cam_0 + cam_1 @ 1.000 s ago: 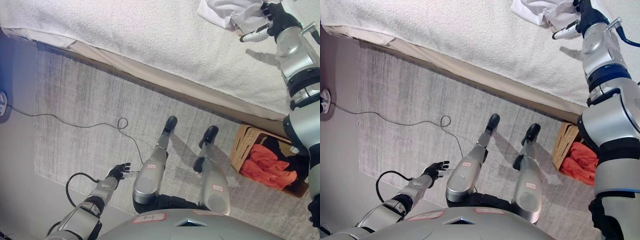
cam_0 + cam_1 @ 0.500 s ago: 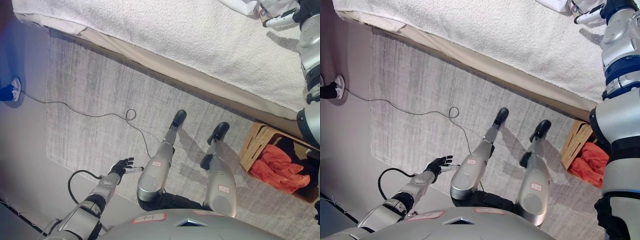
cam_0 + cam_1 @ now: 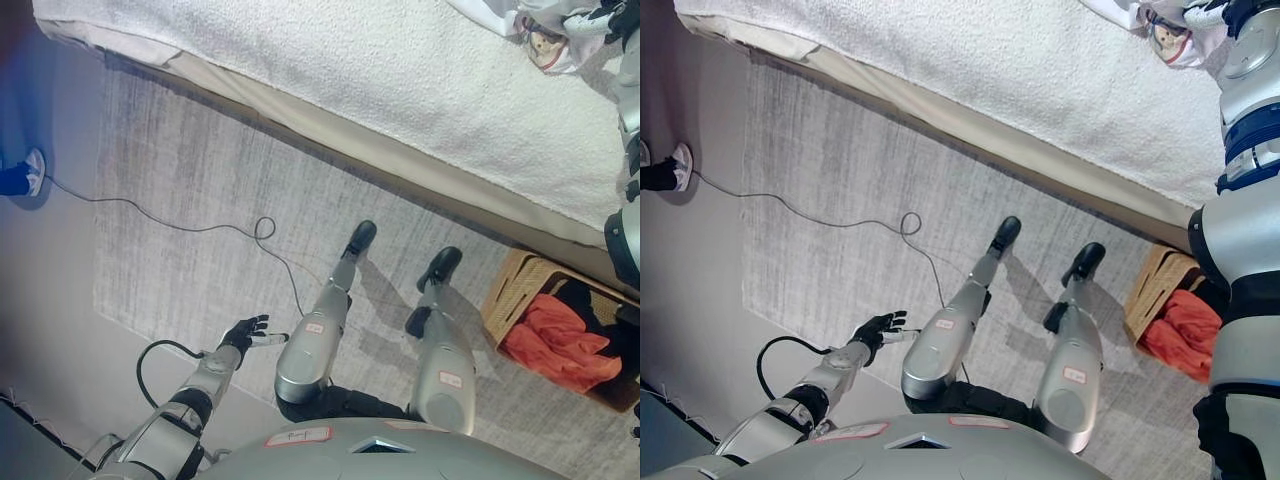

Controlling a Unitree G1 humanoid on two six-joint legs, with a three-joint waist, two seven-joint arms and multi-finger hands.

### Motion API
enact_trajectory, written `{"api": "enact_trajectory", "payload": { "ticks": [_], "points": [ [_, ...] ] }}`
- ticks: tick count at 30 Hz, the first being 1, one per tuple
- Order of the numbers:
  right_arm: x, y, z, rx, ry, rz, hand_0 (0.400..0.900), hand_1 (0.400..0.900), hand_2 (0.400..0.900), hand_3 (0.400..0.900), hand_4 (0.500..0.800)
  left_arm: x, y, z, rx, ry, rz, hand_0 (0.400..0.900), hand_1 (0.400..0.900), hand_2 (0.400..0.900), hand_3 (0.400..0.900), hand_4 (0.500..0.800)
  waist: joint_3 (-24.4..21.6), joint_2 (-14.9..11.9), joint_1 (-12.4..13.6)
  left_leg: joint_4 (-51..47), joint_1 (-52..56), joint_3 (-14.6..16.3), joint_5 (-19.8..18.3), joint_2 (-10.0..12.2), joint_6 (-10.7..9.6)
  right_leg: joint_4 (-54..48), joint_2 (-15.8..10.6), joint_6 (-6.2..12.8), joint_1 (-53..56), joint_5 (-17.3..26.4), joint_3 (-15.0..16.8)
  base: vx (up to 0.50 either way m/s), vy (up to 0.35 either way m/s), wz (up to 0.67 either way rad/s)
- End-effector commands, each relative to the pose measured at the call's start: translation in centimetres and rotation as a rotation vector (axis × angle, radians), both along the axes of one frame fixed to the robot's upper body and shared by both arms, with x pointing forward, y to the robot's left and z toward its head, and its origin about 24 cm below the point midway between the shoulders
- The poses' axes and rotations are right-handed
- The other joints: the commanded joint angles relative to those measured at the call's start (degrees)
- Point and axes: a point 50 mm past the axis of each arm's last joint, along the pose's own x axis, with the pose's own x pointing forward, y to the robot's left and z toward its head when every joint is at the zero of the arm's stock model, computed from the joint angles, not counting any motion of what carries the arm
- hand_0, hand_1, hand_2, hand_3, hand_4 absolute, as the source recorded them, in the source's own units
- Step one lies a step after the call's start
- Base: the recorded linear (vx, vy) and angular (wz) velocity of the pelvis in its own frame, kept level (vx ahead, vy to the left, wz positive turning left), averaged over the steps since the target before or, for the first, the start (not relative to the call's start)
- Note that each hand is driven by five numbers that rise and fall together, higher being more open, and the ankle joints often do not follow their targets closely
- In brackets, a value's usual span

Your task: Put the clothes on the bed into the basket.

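A white garment [image 3: 535, 35] with a coloured print lies bunched on the bed [image 3: 330, 70], at the top right. My right hand [image 3: 1218, 12] is at the garment's right edge, fingers curled into the cloth, partly cut off by the view's edge. A woven basket [image 3: 508, 295] stands on the floor at the lower right, by the bed's side. It holds an orange cloth [image 3: 560, 345] and a dark cloth [image 3: 580, 298]. My left hand [image 3: 246, 334] is open and empty, low over the floor at the lower left.
The bed has a white fluffy cover and a beige side edge [image 3: 380, 150]. A grey rug [image 3: 180, 170] lies beside it, with a thin cable [image 3: 200, 228] running across it. A person's shoe [image 3: 670, 168] shows at the left edge.
The view has shifted. My right hand has begun to close its fingers on the white garment, and its printed side now shows. My left hand has not moved.
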Motion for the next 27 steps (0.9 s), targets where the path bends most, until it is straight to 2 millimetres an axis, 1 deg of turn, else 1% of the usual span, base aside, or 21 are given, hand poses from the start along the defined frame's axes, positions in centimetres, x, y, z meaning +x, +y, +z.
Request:
{"api": "enact_trajectory", "payload": {
  "ticks": [1,3,5,7,10,13,14,17,18,19,22,25,27],
  "points": [
    [-0.2,0.6,4.4,-0.067,-0.125,0.015,0.400,0.400,0.400,0.400,0.500,-3.0,3.2,-0.6,0.112,0.097,0.006,0.900,0.900,0.900,0.900,0.800,-0.49,-2.02,0.39,-0.74,2.85,4.31,-3.11,-3.19,2.39,4.64,-2.62,1.80,2.35,-6.40,7.10,-0.01,0.028,-0.06],
    [-0.1,0.8,4.0,-0.055,-0.123,0.022,0.400,0.400,0.400,0.400,0.500,-2.6,3.3,-0.5,0.118,0.092,0.016,0.900,0.900,0.900,0.900,0.800,-0.62,-2.30,-0.09,-0.73,3.16,4.66,-3.15,-3.09,2.41,4.31,-2.62,1.81,2.78,-6.22,7.37,-0.01,0.035,-0.08],
    [-0.1,0.8,3.9,-0.048,-0.124,0.021,0.400,0.400,0.400,0.400,0.500,-2.6,3.2,-0.5,0.122,0.096,0.014,0.900,0.900,0.900,0.900,0.800,-0.71,-2.38,-0.29,-0.73,3.30,4.77,-3.17,-3.07,2.42,4.07,-2.64,1.86,3.02,-6.08,7.46,-0.02,0.024,-0.06],
    [0.2,1.2,3.6,-0.034,-0.120,0.031,0.400,0.400,0.400,0.400,0.500,-2.5,3.2,-0.6,0.124,0.100,0.025,0.900,0.900,0.900,0.900,0.800,-1.13,-2.84,-0.80,-0.74,3.62,5.16,-3.25,-3.06,2.46,3.44,-2.55,1.92,3.50,-5.65,7.68,-0.02,0.032,-0.11],
    [0.2,1.2,3.3,-0.028,-0.113,0.030,0.400,0.400,0.400,0.400,0.500,-2.6,3.2,-0.6,0.128,0.108,0.019,0.900,0.900,0.900,0.900,0.800,-1.56,-3.17,-1.14,-0.58,4.09,5.59,-3.52,-3.08,2.59,2.85,-2.62,2.06,4.14,-5.25,8.08,-0.01,0.032,-0.11],
    [0.6,2.1,2.8,-0.036,-0.096,0.059,0.400,0.400,0.400,0.400,0.500,-2.4,3.6,-0.5,0.143,0.110,0.037,0.900,0.900,0.900,0.900,0.800,-2.45,-4.47,-2.48,-0.26,5.21,6.86,-4.31,-3.08,3.01,1.67,-2.37,2.17,5.30,-4.35,9.33,-0.01,0.077,-0.35],
    [0.8,2.4,2.6,-0.053,-0.085,0.071,0.400,0.400,0.400,0.400,0.500,-2.0,3.7,-0.4,0.147,0.104,0.047,0.900,0.900,0.900,0.900,0.800,-2.97,-5.07,-3.12,-0.09,5.34,7.43,-4.65,-3.09,3.27,1.11,-2.31,2.32,5.43,-3.79,9.74,0.00,0.097,-0.51],
    [1.3,3.8,1.8,-0.074,-0.056,0.118,0.400,0.400,0.400,0.400,0.500,-1.6,4.2,-0.2,0.158,0.105,0.075,0.900,0.900,0.900,0.900,0.800,-4.20,-7.52,-4.95,0.82,6.92,10.04,-6.34,-2.81,4.01,-0.61,-1.84,2.76,6.53,-2.38,12.07,0.02,0.093,-0.61],
    [1.3,3.8,1.8,-0.074,-0.056,0.118,0.400,0.400,0.400,0.400,0.500,-1.7,4.2,-0.2,0.158,0.105,0.076,0.900,0.900,0.900,0.900,0.800,-4.15,-7.58,-4.84,0.84,6.98,10.18,-6.38,-2.80,4.02,-0.65,-1.82,2.76,6.55,-2.34,12.21,0.02,0.094,-0.84],
    [1.8,5.0,1.1,-0.072,-0.045,0.159,0.400,0.400,0.400,0.400,0.500,-1.6,4.6,-0.1,0.167,0.106,0.101,0.900,0.900,0.900,0.900,0.800,-5.11,-9.62,-6.25,1.30,8.37,12.44,-7.77,-2.45,4.64,-1.59,-1.66,3.09,7.23,-1.43,13.97,0.01,0.093,-0.90],
    [2.2,6.2,-0.3,-0.065,-0.004,0.194,0.400,0.400,0.400,0.400,0.500,-1.5,5.6,0.1,0.179,0.105,0.152,0.900,0.900,0.900,0.900,0.800,-6.81,-12.56,-7.75,2.05,10.91,16.45,-9.92,-1.78,5.55,-2.60,-1.16,3.49,8.20,-0.39,16.96,0.03,0.093,-1.07],
    [2.2,5.9,-1.2,-0.067,0.039,0.183,0.400,0.400,0.400,0.400,0.500,-2.0,6.4,0.2,0.188,0.121,0.177,0.900,0.900,0.900,0.900,0.800,-9.06,-14.85,-8.97,2.40,13.87,19.91,-11.96,-1.25,6.46,-3.33,-0.74,3.92,9.49,-0.03,19.42,0.05,0.036,-0.80],
    [2.0,5.1,-1.6,-0.058,0.068,0.159,0.400,0.400,0.400,0.400,0.500,-2.4,6.8,0.2,0.192,0.132,0.191,0.900,0.900,0.900,0.900,0.800,-10.75,-15.76,-9.87,2.83,15.83,22.05,-13.17,-1.10,6.80,-3.24,-0.47,4.11,10.31,0.05,20.99,0.06,0.037,-0.65]
  ]
}}
